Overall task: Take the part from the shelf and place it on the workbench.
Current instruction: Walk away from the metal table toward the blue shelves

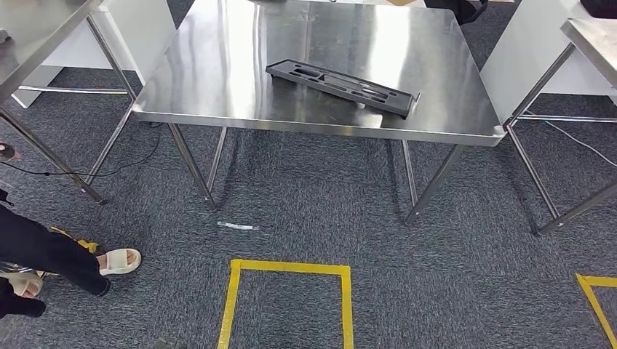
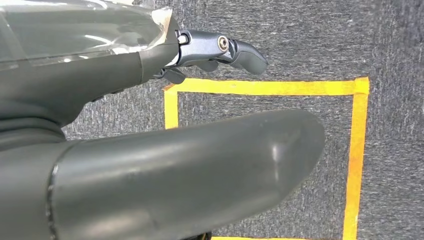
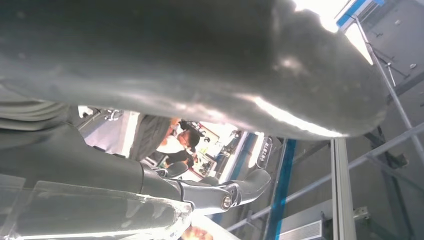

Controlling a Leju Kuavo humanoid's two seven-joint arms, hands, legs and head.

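One black part (image 1: pixel 342 87), a long moulded tray with several recesses, is seen lying flat on one steel counter (image 1: pixel 218 65) in the head view, toward the counter's 4 o'clock area and near its front edge, its long axis running from 10 o'clock to 4 o'clock. Two further steel tables are partly seen there, one at the 10 o'clock corner (image 1: pixel 33 36) and one at the 2 o'clock corner (image 1: pixel 593 40). On the grey carpet (image 1: pixel 451 276) one square of yellow tape (image 1: pixel 289 268) is marked at 6 o'clock, and the corner of a second tape outline (image 1: pixel 593 291) shows at 4 o'clock. A small white scrap (image 1: pixel 238 226) lies on the carpet between the counter legs and the square. At 8 o'clock a person's dark trouser leg and pale sandal (image 1: pixel 120 259) are seen. Neither part nor counter is shown by the wrist views. In the left wrist view the left hand (image 2: pixel 165 165) is seen over the carpet and the yellow tape square (image 2: pixel 357 150), its thick thumb and darker fingers (image 2: pixel 235 50) held apart, with nothing between them. In the right wrist view the right hand (image 3: pixel 165 75) is turned toward a metal frame (image 3: pixel 342 175) and a blue upright (image 3: pixel 282 190), with a person (image 3: pixel 167 137) behind; its thumb and fingers (image 3: pixel 235 192) are likewise spread and nothing is gripped. No writing or label can be read in any view.
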